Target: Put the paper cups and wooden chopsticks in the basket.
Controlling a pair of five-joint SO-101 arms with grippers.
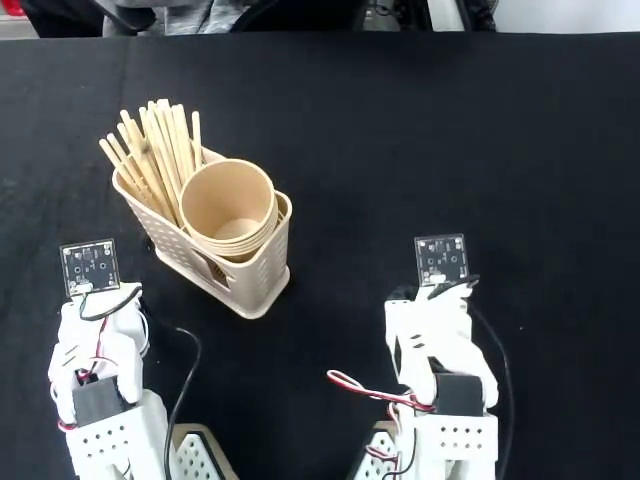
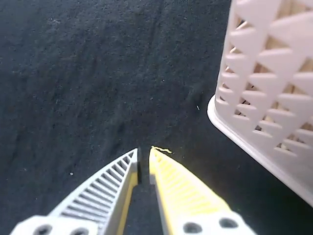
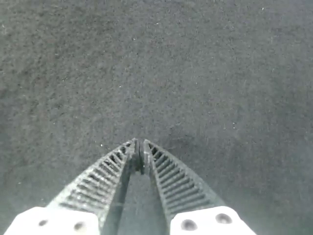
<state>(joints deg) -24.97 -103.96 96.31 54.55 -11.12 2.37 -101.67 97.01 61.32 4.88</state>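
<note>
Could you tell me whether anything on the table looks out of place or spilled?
Nothing stands out: the stacked tan paper cups and wooden chopsticks sit inside the upright cream perforated plastic basket on the black table.

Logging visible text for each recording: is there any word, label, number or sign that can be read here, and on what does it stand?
No text can be read.
left arm's circuit board and right arm's circuit board: tiny marks, too small to read.
No print visible on the basket, paper cups or wooden chopsticks.
</note>
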